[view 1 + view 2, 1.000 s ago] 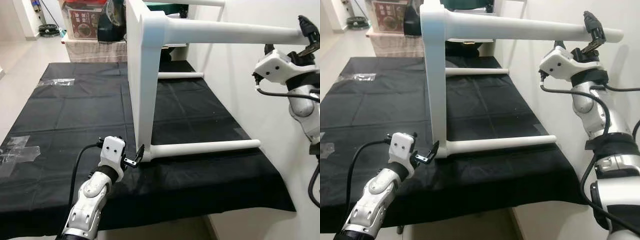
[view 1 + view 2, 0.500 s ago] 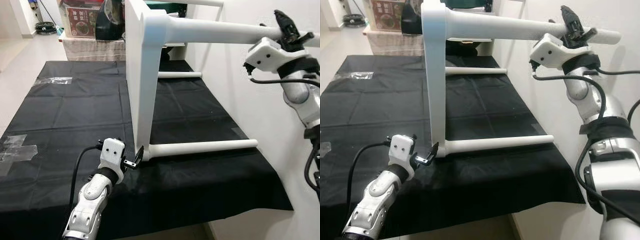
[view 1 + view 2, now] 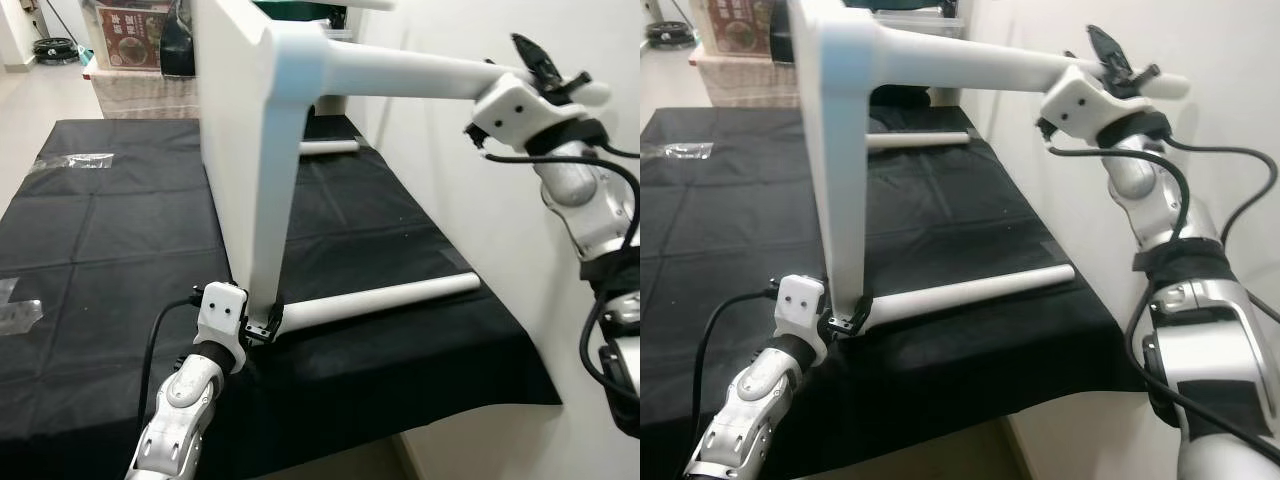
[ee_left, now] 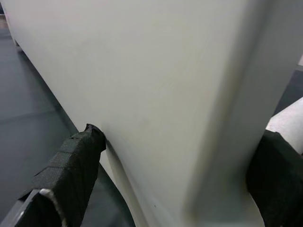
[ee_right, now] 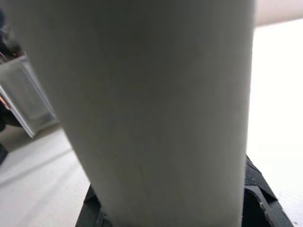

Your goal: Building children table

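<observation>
**Grippers holding the tipped white table on the black counter**

Robot arms are gripping a white children's table (image 3: 250, 130) that is standing on its side on the counter (image 3: 120, 250), which is covered in black cloth. The tabletop is rising upright as a tall white slab, and its legs are jutting out sideways from it toward the wall.

The left gripper (image 3: 264, 328) is sitting at the tabletop's bottom near corner, where the lower leg (image 3: 385, 298) starts out along the cloth. Its black fingers (image 4: 71, 165) are straddling that corner, one on each face, pressing against the white edge.

The right gripper (image 3: 1118, 68) is up at the far end of the upper leg (image 3: 970, 66), well away from the tabletop, with its fingers clamped around the round leg near its tip.

Beyond the tabletop, another leg (image 3: 330, 147) is lying low above the cloth, and strips of clear tape (image 3: 75, 160) are stuck on the counter.
</observation>
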`<state>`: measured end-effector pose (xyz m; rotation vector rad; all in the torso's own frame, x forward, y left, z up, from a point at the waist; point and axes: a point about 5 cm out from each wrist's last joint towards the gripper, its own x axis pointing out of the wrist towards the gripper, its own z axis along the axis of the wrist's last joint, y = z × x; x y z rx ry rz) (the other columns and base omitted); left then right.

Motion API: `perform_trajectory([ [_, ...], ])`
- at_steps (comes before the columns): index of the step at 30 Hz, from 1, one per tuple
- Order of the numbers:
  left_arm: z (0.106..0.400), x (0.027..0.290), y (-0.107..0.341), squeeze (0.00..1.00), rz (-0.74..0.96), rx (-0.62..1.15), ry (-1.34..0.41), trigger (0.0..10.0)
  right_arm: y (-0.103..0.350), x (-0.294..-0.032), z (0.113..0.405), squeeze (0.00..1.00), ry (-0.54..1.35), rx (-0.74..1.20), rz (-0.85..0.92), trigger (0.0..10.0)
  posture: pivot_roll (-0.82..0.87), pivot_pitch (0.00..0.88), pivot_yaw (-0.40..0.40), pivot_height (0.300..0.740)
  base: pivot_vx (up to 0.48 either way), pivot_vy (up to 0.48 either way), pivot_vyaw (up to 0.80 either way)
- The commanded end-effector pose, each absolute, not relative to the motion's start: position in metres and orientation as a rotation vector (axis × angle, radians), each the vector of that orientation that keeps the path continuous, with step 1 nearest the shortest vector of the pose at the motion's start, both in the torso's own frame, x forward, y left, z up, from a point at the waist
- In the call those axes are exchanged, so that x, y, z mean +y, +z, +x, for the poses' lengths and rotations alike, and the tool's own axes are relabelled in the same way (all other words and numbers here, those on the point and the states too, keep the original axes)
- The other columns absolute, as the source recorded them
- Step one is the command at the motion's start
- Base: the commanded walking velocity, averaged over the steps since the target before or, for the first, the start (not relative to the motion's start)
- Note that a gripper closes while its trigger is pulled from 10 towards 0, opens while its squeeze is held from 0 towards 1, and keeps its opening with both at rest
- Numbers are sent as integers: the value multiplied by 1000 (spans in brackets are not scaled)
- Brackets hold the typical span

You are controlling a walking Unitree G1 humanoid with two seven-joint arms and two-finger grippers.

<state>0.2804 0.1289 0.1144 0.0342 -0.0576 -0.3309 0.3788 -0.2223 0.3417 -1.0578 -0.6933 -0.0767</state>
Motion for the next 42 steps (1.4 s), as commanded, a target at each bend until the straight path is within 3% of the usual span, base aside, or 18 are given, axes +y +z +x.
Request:
perform_trajectory([
  [1, 279, 122, 112, 0, 44, -45, -355, 10000, 360, -208, 372, 0, -74, -842, -789, 0, -28, 0, -122, 740, 0, 0, 0],
  [4, 277, 119, 111, 0, 39, -43, -361, 10000, 363, -204, 373, 0, -71, -826, -747, 0, -28, 0, -121, 740, 0, 0, 0],
  [7, 275, 118, 110, 0, 32, -40, -358, 10000, 372, -185, 373, 0, -38, -828, -733, 0, -27, 0, -123, 740, 0, 0, 0],
  [14, 277, 134, 115, 0, 49, -57, -293, 10000, 368, -159, 378, 0, 40, -781, -744, 0, -18, 0, -133, 740, 0, 0, 0],
  [15, 278, 155, 123, 0, 62, -79, -209, 10000, 361, -150, 383, 0, 79, -742, -761, 0, -8, 0, -143, 740, 0, 0, 0],
  [17, 278, 161, 125, 0, 67, -86, -183, 10000, 359, -148, 384, 0, 88, -729, -764, 0, -8, 0, -143, 740, 0, 0, 0],
  [18, 275, 179, 130, 0, 92, -100, -125, 10000, 354, -147, 386, 0, 100, -704, -762, 0, 12, 0, -159, 740, 0, 0, 0],
  [27, 258, 230, 146, 0, 177, -126, 22, 10000, 339, -140, 390, 0, 159, -573, -662, 0, 46, 0, -177, 740, 0, 0, 0],
  [28, 255, 234, 149, 0, 188, -132, 34, 10000, 335, -139, 393, 0, 166, -533, -649, 4471, 53, 0, -179, 740, 0, 0, 0],
  [29, 255, 234, 149, 0, 188, -132, 34, 10000, 335, -139, 393, 0, 166, -533, -649, 4471, 53, 0, -179, 740, 0, 0, 0],
  [30, 253, 236, 151, 0, 193, -137, 39, 10000, 331, -138, 394, 0, 169, -504, -646, 6706, 64, 0, -185, 740, 0, 0, 0],
  [31, 251, 237, 154, 0, 197, -144, 46, 10000, 328, -137, 396, 0, 166, -479, -645, 10000, 71, 0, -189, 740, 0, 0, 0],
  [33, 250, 238, 156, 0, 200, -148, 51, 10000, 325, -137, 398, 0, 163, -464, -646, 10000, 75, 0, -190, 740, 0, 0, 0],
  [34, 248, 241, 159, 0, 207, -153, 62, 10000, 324, -140, 398, 918, 172, -462, -556, 10000, 78, 0, -191, 740, 0, 0, 0],
  [35, 248, 241, 159, 0, 207, -153, 62, 10000, 324, -140, 398, 918, 172, -462, -556, 10000, 78, 0, -191, 740, 0, 0, 0],
  [36, 248, 242, 159, 0, 210, -154, 65, 10000, 324, -142, 398, 1000, 179, -464, -505, 10000, 78, 0, -191, 740, 0, 0, 0],
  [42, 248, 245, 160, 0, 218, -147, 65, 10000, 319, -154, 395, 1000, 134, -465, -567, 10000, 71, 0, -177, 740, 0, 0, 0],
])
